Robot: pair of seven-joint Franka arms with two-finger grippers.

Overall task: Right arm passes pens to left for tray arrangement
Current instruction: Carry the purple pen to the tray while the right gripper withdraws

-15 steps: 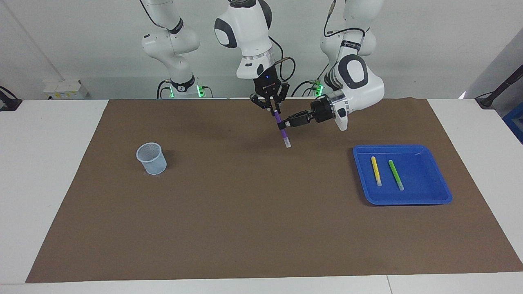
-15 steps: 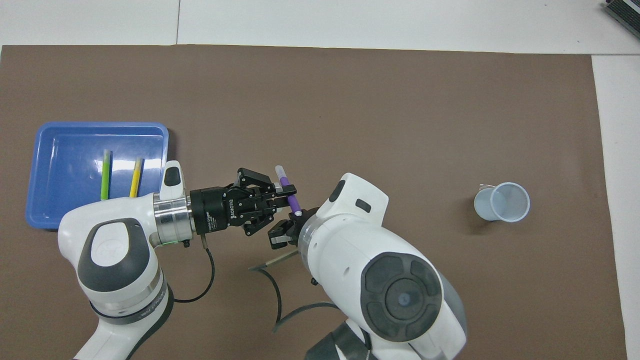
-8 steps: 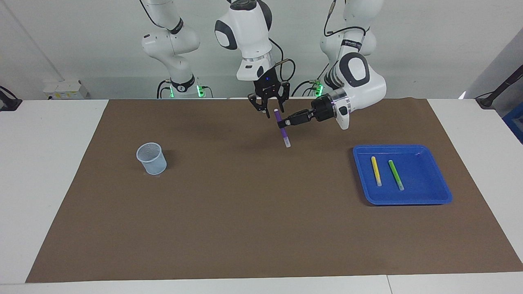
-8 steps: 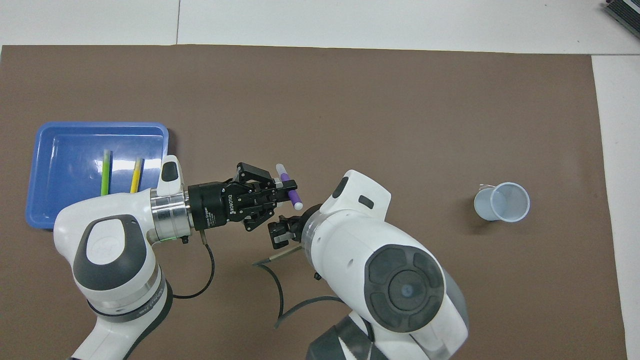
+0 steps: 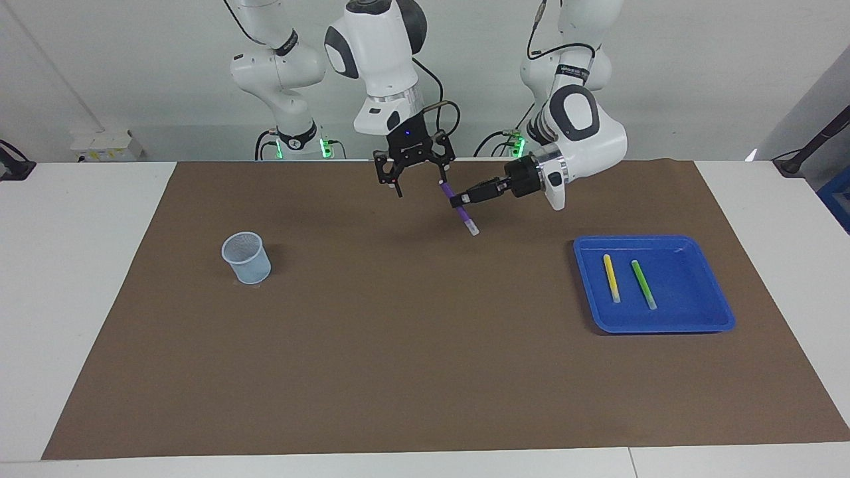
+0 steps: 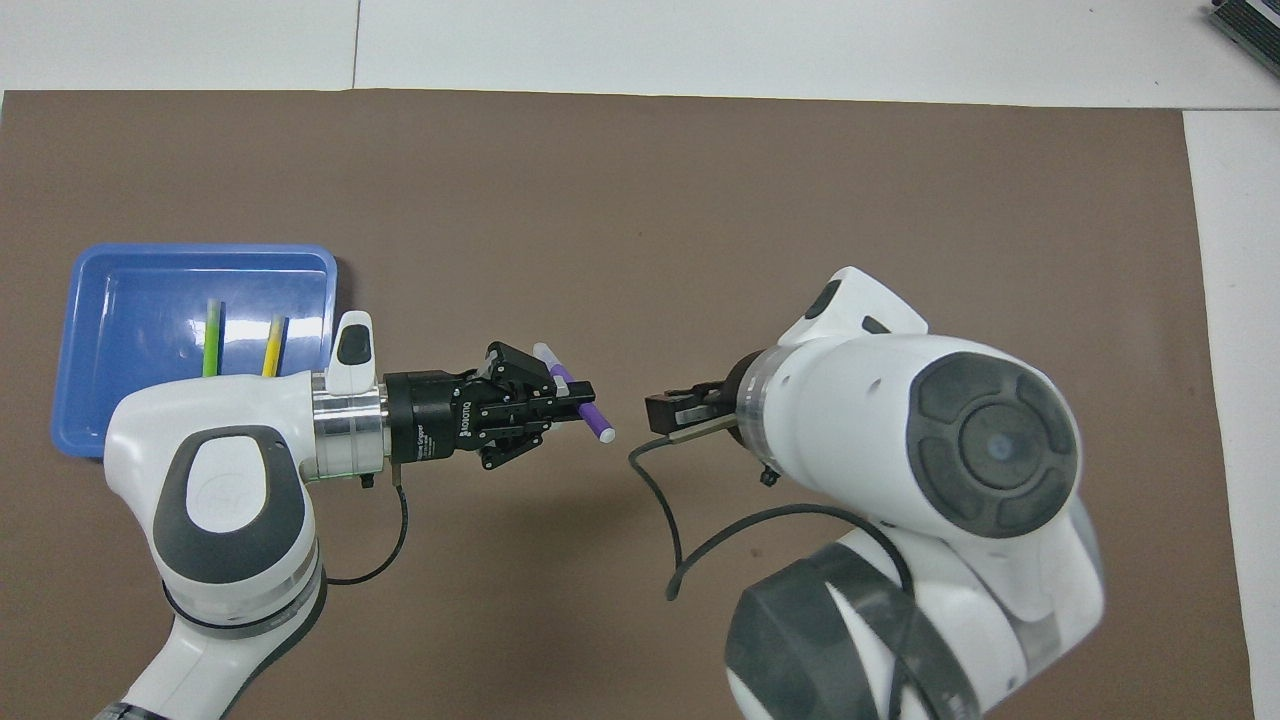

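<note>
My left gripper (image 5: 466, 198) (image 6: 578, 392) is shut on the purple pen (image 5: 459, 211) (image 6: 580, 398), which hangs tilted in the air over the brown mat between the two arm bases. My right gripper (image 5: 419, 183), with its blue light, stands open just beside the pen toward the right arm's end, with nothing between its fingers; in the overhead view only part of the right gripper (image 6: 672, 413) shows under its arm. The blue tray (image 5: 718, 311) (image 6: 100, 290) sits at the left arm's end and holds the yellow pen (image 5: 611, 277) (image 6: 270, 347) and the green pen (image 5: 643, 283) (image 6: 210, 340) side by side.
A small translucent pale-blue cup (image 5: 246, 257) (image 6: 1003, 403) stands on the mat toward the right arm's end. The brown mat (image 5: 398, 345) covers most of the white table. A black cable hangs from the right arm's wrist.
My right gripper opened, let go of the purple pen and drew away toward its own end. The left gripper keeps the pen, now more tilted.
</note>
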